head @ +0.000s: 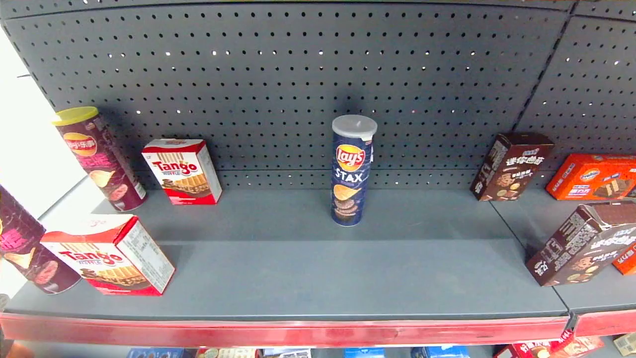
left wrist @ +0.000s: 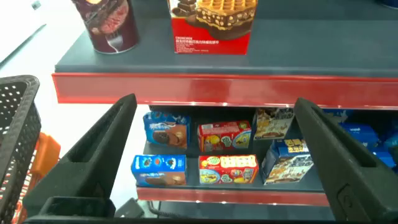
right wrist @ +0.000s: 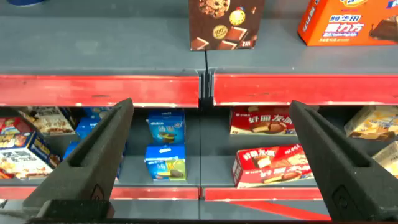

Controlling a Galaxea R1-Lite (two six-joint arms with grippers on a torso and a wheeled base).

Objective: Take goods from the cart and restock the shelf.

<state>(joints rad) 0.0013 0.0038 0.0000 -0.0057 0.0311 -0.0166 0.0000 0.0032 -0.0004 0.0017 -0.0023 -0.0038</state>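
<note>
Top shelf (head: 298, 283) is pretty sparse. 1 blue can (head: 351, 171) stands upright in the middle, near the pegboard (head: 298, 74) at the back.

On the left there's a maroon can (head: 99, 159) at the back with a wafer box (head: 183, 171) beside it. A 2nd maroon can (head: 30, 253) and a 2nd wafer box (head: 112, 256) sit near the front edge. On the right, a brown box (head: 512, 166) and an orange box (head: 591, 176) sit at the back. Another brown box (head: 581, 246) stands upright closer to the front.

The left pincer (left wrist: 214, 104) is spread wide with nothing in it. It faces the shelf's red front strip and the snack boxes (left wrist: 227, 152) on the levels below, and the black mesh cart (left wrist: 15, 118) is off to its side. The right pincer (right wrist: 211, 107) is just as wide and empty, facing the same red strip.
</note>
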